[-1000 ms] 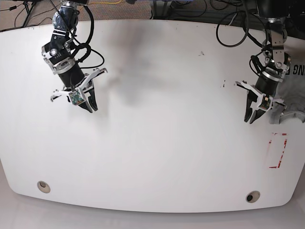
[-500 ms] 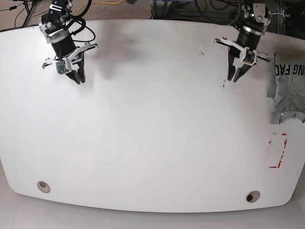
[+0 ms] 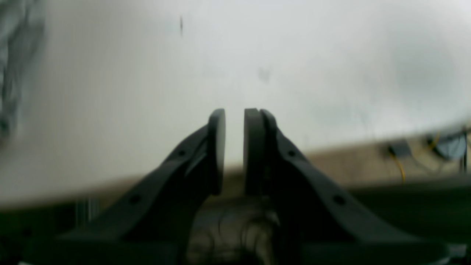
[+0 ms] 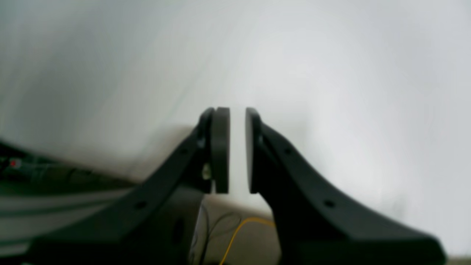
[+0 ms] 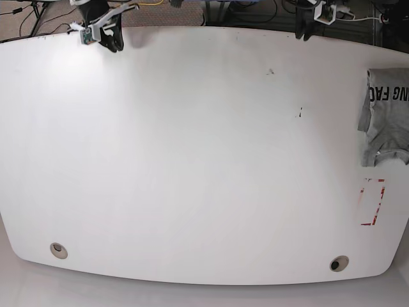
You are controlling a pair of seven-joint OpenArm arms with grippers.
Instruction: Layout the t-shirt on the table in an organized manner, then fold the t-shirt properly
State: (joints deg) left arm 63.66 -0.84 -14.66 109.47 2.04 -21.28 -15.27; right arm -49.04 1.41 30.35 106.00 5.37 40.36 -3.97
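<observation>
White and broad, the surface (image 5: 204,160) lies mostly bare. My left gripper (image 3: 234,147) holds its jaws a narrow slit apart, gripping nothing, over the far edge. My right gripper (image 4: 237,151) shows the same thin gap, also holding nothing. Both hang at the far side, well apart from the t-shirt (image 5: 386,115), which lies folded at the surface's right edge, lettering showing.

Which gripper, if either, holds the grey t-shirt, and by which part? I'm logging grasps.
Neither. The left gripper and right gripper show bare gaps; the light heather-grey t-shirt lies alone at the white table's edge.
</observation>
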